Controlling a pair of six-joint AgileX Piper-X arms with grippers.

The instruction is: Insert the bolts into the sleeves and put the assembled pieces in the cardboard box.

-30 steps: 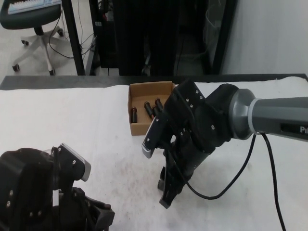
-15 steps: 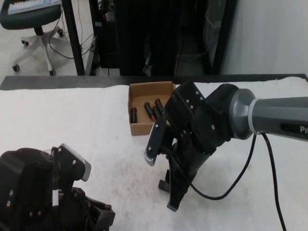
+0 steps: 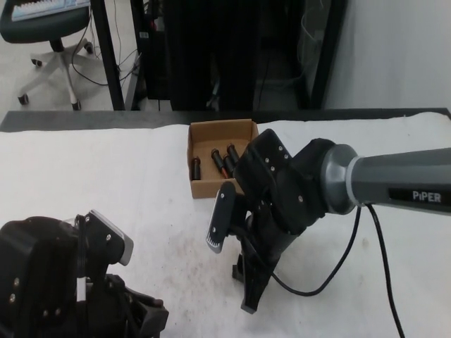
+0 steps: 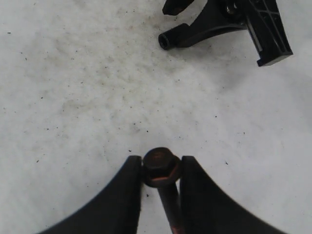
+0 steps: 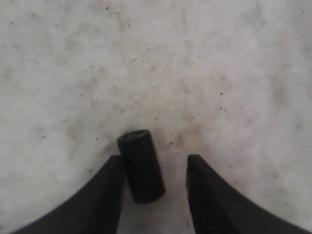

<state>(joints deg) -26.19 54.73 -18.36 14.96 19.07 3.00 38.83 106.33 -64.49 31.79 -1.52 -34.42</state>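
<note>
The right hand [image 5: 155,161] stands open, its two dark fingers [image 5: 207,195] spread over the surface [image 3: 106,183]. A short black sleeve [image 5: 140,165] lies between them, its hollow end pointing away from the wrist. The sleeve sits close against one finger, with a plain gap to the other, so nothing is clamped on it. I cannot tell whether it rests fully on the surface. In the high view this hand points down just in front of the cardboard box [image 3: 211,131], on the side nearest the arms' bases. Its grey and black arm [image 3: 366,183] comes in from the box's right. The left hand [image 4: 161,163] is closed on a bolt [image 4: 165,190]. The fingertips pinch it by the hexagonal head, which sits between the tips, and the shank runs back between the fingers toward the wrist. The bolt is dark with a rusty orange tinge on the head. From the left wrist view the open fingers of the right hand show farther off across the surface. The left arm [image 3: 63,282] sits well apart from the box, toward its near left. The box is open at the top and holds four dark assembled pieces [image 3: 217,160], one at the left and three grouped to the right on its floor. The surface around the box is white and cloth-like, marked with faint brownish smudges and small dark specks. These are densest in the patch just in front of the box, where the two hands are. Beyond the box's far left an office chair [image 3: 49,42] stands on the floor.
</note>
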